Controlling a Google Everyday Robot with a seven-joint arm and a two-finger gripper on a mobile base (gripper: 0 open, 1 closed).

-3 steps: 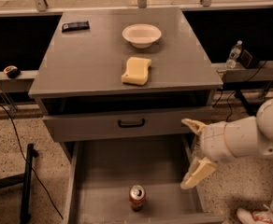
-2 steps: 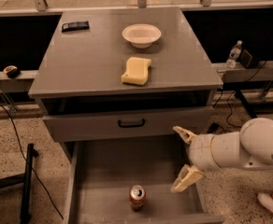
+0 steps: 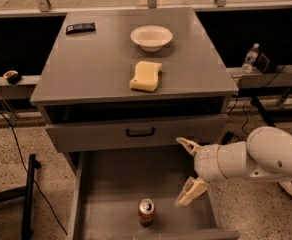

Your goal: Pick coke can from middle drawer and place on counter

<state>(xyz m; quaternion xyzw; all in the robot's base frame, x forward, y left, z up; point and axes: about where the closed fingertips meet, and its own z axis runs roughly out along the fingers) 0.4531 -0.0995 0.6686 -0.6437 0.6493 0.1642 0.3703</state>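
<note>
The gripper (image 3: 184,171) has slid left and lower over the past second, closing in on the coke can (image 3: 146,211). The can stands upright near the front of the middle drawer (image 3: 111,179), silver top showing. Just to its right, not touching, hang the pale fingers (image 3: 190,193), spread wide apart and holding nothing. Behind them is the closed drawer front (image 3: 101,134) with its black handle (image 3: 140,132). Above lies the counter (image 3: 91,64), bearing a yellow sponge (image 3: 146,75) (nearest the edge), then a white bowl (image 3: 151,36), and a small black object (image 3: 80,28) at the far left corner.
</note>
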